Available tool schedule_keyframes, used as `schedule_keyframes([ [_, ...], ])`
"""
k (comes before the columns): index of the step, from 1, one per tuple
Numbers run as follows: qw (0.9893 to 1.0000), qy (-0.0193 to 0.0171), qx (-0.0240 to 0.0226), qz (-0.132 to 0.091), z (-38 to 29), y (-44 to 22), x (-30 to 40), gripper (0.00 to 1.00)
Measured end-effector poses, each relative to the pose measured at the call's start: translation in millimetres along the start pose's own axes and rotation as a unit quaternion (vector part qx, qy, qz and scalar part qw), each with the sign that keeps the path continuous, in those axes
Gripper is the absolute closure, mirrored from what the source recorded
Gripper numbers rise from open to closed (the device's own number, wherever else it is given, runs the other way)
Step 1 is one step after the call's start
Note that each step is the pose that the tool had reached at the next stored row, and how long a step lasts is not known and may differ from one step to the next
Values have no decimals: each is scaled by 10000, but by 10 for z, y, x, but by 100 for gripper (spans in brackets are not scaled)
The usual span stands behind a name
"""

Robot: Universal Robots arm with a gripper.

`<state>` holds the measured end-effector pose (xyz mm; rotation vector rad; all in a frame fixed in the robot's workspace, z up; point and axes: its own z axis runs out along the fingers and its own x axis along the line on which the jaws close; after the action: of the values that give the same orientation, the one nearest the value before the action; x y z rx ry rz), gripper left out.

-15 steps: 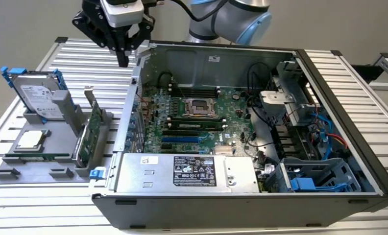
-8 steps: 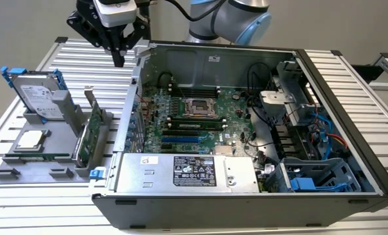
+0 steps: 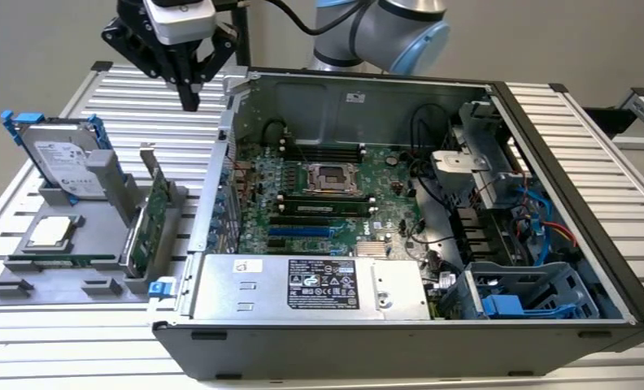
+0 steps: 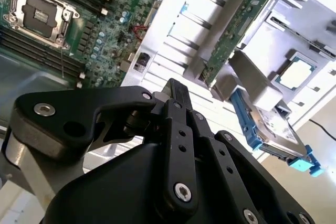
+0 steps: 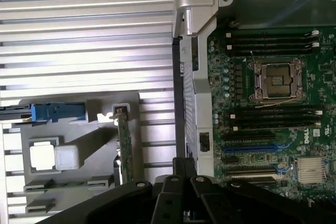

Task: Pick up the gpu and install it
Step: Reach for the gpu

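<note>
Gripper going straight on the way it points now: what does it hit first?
The gripper likely meets the ribbed table beside the case wall first, not the gpu; depth is unclear.

In the exterior view the gpu (image 3: 145,223) stands upright at a slant in its gray holder (image 3: 56,276), with one green circuit-board face in view. In the first wrist view the claw (image 5: 184,162) hides one end of it, and the picture's edge cuts off the claw's body.
</note>
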<state>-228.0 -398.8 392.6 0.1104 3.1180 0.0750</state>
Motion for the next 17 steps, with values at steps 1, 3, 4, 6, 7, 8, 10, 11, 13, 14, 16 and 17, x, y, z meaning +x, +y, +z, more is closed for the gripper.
schedule_keyframes([
  [1, 10000, 0, 0, 0, 0, -1, 10, 100],
  [3, 10000, 0, 0, 0, -1, -2, 32, 100],
  [4, 10000, 0, 0, 0, -1, -3, 45, 100],
  [6, 10000, 0, 0, 0, -2, -5, 68, 100],
  [7, 10000, 0, 0, 0, -2, -5, 79, 100],
  [8, 10000, 0, 0, 0, -2, -6, 92, 100],
  [10, 10000, 0, 0, 0, -3, -8, 115, 100],
  [11, 10000, 0, 0, 0, -3, -9, 127, 100],
  [13, 10000, 0, 0, 0, -4, -10, 151, 100],
  [14, 10000, 0, 0, 0, -4, -11, 163, 100],
  [16, 10000, 0, 0, 0, -4, -13, 186, 100],
  [17, 10000, 0, 0, 0, -4, -14, 197, 100],
])
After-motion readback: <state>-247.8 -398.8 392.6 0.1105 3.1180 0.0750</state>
